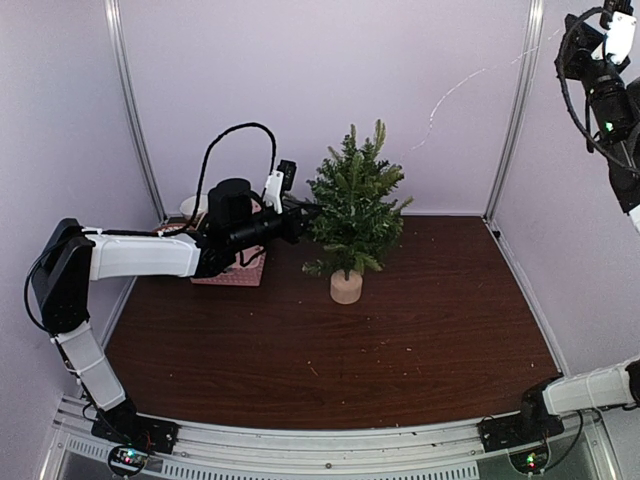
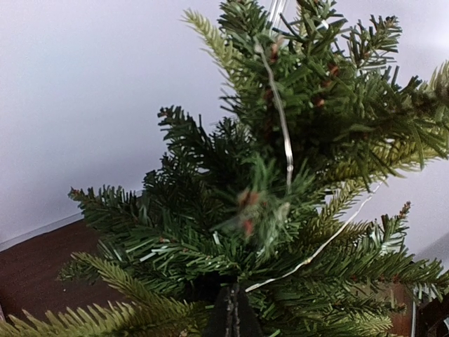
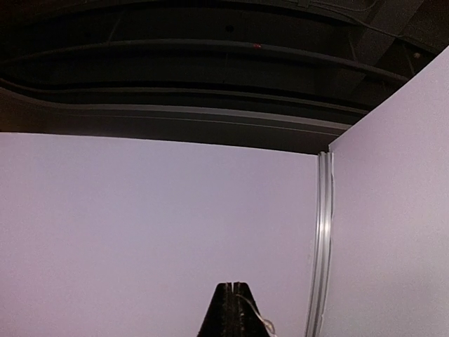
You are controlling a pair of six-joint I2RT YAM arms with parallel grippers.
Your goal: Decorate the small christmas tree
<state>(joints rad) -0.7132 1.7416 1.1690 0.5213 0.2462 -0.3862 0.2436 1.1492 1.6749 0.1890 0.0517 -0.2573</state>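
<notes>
Left hand (image 2: 231,316) shut, tips among the small christmas tree (image 1: 352,200) branches — whether it pinches the thin wire (image 2: 284,133) is unclear.

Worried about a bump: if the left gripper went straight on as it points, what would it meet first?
The tree: the shut left gripper points into its middle branches, seemingly almost touching them.

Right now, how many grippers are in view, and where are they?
2. The left gripper, shut, is among left-side branches of the small christmas tree. The right gripper, shut on a thin wire, is raised high at the far right, clear of the tree.
</notes>
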